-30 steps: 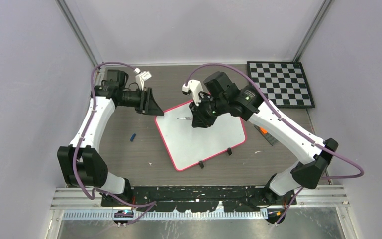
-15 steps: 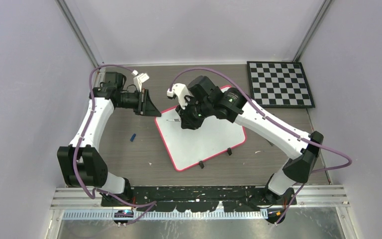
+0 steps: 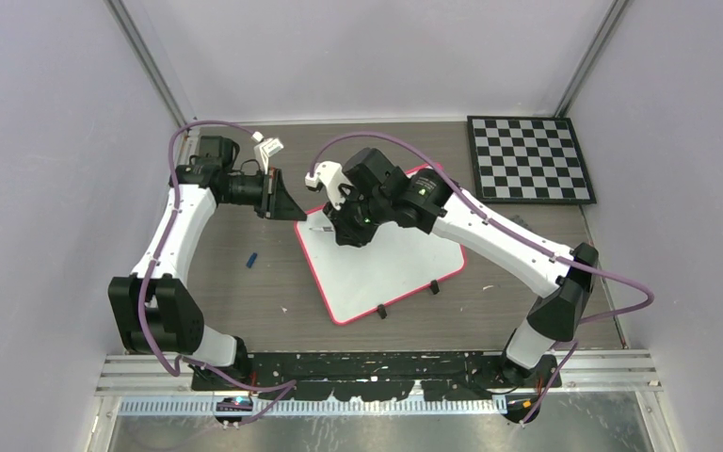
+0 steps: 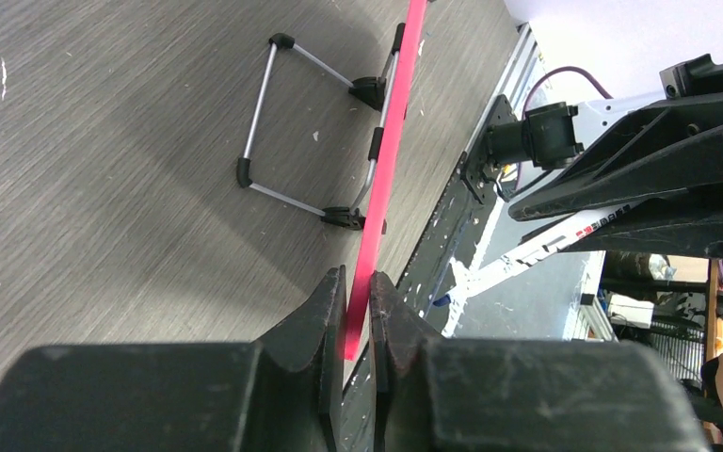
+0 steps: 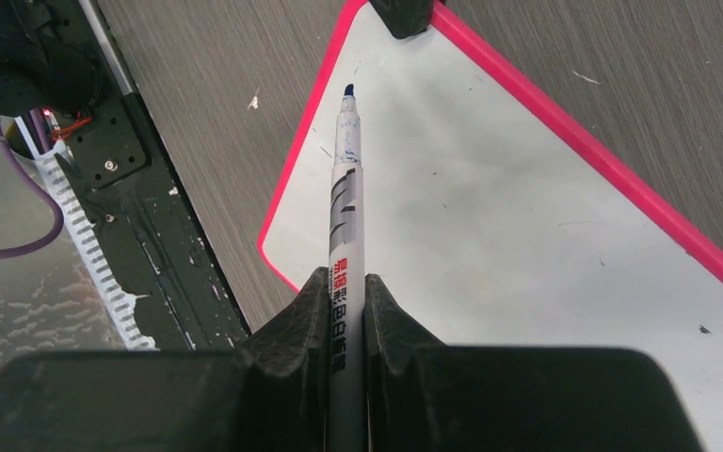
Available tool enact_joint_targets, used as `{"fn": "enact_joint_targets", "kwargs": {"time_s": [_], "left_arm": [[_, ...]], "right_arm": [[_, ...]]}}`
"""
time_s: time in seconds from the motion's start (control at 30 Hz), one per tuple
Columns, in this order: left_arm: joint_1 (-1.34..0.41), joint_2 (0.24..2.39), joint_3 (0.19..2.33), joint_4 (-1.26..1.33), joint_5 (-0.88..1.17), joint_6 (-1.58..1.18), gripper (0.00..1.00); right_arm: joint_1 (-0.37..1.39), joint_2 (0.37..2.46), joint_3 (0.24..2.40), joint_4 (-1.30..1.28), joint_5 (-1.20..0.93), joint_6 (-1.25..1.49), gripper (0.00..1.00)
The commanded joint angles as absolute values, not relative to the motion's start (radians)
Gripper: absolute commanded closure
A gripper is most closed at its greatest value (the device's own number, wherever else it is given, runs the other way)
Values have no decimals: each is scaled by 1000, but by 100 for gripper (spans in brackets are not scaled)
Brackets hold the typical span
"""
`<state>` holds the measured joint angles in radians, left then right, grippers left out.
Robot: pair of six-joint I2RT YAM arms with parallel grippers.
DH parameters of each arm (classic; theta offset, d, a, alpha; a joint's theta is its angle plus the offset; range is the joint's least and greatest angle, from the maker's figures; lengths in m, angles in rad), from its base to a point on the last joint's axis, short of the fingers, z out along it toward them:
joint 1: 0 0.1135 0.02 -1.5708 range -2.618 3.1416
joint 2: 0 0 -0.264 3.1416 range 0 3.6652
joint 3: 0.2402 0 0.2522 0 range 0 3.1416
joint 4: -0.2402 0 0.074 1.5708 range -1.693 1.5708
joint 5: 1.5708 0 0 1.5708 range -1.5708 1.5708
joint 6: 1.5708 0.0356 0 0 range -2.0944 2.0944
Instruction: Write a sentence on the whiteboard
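The whiteboard (image 3: 391, 268), white with a red-pink rim, lies tilted in the middle of the table. My left gripper (image 3: 294, 213) is at its far left corner, and the left wrist view shows the jaws of that left gripper (image 4: 358, 275) shut on the red rim (image 4: 391, 141). Over the board's upper left part, my right gripper (image 3: 344, 231) is shut on a grey marker (image 5: 346, 188). Its blue tip points at the white surface (image 5: 508, 217) near the left rim. The sentence is not in view; the visible board is blank.
A black-and-white checkerboard (image 3: 530, 158) lies at the back right. A small blue cap (image 3: 252, 259) rests on the table left of the board. Two black clips (image 3: 381, 311) sit on the board's near edge. A wire stand (image 4: 273, 122) shows under the board.
My right arm has carried the marker leftward over the board toward its upper left corner. The left gripper's jaws have closed on the board's rim.
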<state>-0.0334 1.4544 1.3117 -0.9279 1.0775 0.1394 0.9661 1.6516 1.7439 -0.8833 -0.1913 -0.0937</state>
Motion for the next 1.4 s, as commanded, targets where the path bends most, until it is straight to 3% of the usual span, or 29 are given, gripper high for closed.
{"fn": "enact_joint_targets", "kwargs": {"time_s": [0.0,0.73,1.37], "left_arm": [[-31,1429,1319,-922,1106,164,100],[-38,1433,1323,-934,1109,177,100],[-41,1435,1323,-937,1100,183,100]], "right_arm": [[974,1666,1802,-844,-169,-78,100],[977,1713,1822,-833,-122,-95,100],[976,1675,1693,-834,-120,-103,100]]}}
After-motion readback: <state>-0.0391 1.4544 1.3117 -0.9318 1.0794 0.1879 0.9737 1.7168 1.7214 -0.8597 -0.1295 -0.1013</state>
